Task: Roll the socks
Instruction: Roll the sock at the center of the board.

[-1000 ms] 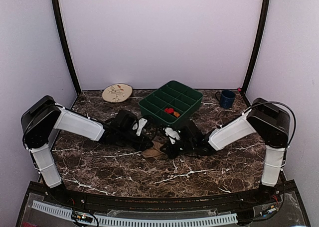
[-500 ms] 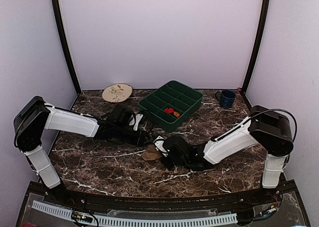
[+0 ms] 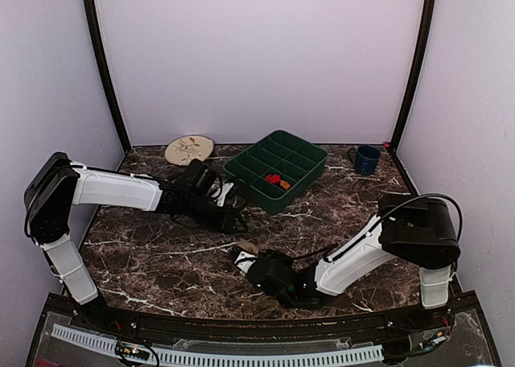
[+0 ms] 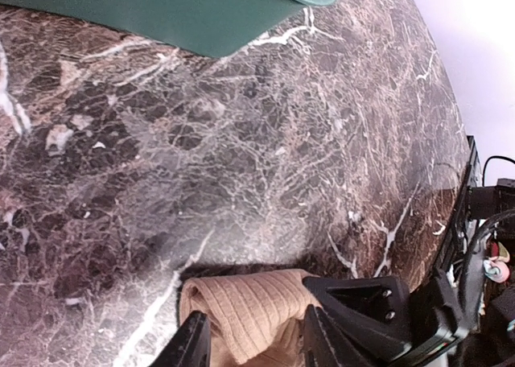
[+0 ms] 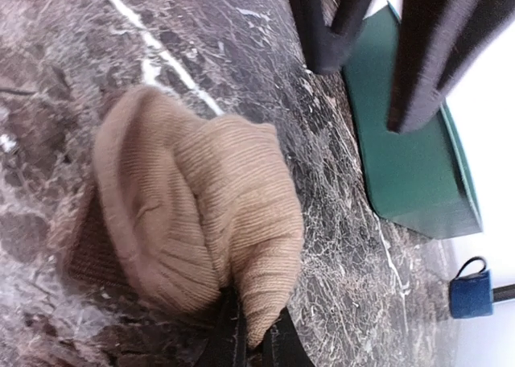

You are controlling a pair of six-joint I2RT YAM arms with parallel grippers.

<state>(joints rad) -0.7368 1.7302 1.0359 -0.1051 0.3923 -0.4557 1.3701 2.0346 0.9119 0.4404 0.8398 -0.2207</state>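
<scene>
green tray (image 3: 249,188) behind tan sock (image 5: 193,214), blue mug (image 3: 367,159)

This looks like a robotics lab test cell, not a lived-in room. Plain pale walls (image 3: 257,53) close in three sides, framed by black upright posts (image 3: 103,69), with no furniture or decoration. Two white-and-black robot arms, the left arm (image 3: 113,190) and the right arm (image 3: 354,258), are fixed at the near edge of a dark marble-patterned tabletop (image 3: 161,262). A white slotted rail (image 3: 217,356) with loose wiring runs along the front. The few household things read as staged props: a beige plate (image 3: 189,150), a green divided tray (image 3: 245,182), a blue mug (image 3: 367,159) and a tan sock (image 5: 193,214).
</scene>
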